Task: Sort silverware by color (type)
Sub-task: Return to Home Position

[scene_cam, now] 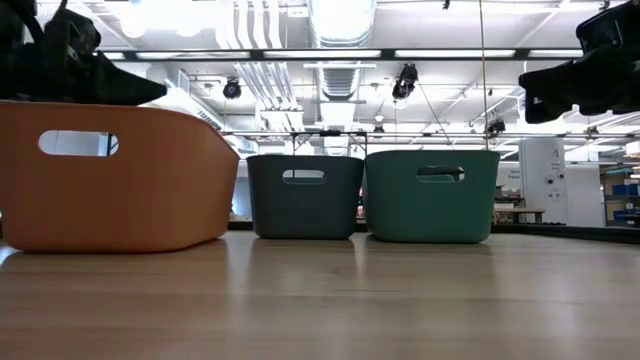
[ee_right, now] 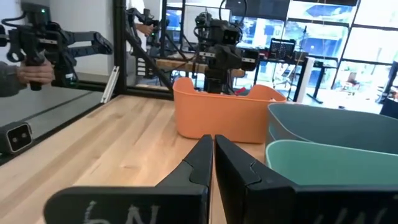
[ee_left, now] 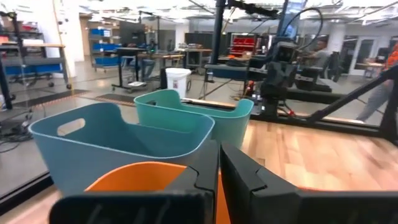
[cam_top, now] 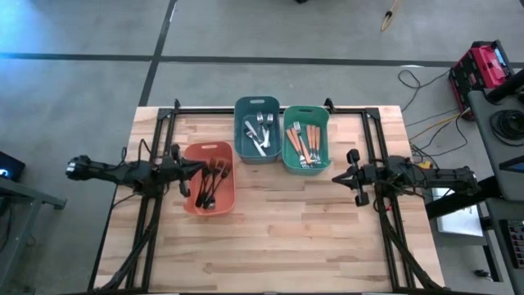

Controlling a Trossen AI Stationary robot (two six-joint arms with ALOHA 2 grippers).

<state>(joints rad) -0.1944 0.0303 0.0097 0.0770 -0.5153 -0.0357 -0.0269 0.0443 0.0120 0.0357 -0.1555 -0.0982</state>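
High view: left claw [cam_top: 195, 170] clenched, empty, tip over salmon bin [cam_top: 232, 176] rim. Just ahead lie dark forks [cam_top: 210, 182], long axis crosswise to its reach. Opposite, right claw [cam_top: 337, 176] clenched, empty, beside green bin [cam_top: 326, 139]; orange-handled forks [cam_top: 304, 143] ahead. Farther off both: silver forks [cam_top: 258, 129] in blue bin [cam_top: 239, 131].
Low view: claws above rims, forks hidden.
Wrist views: fingers [ee_left: 202, 169] pressed together.
Judged: sorted.
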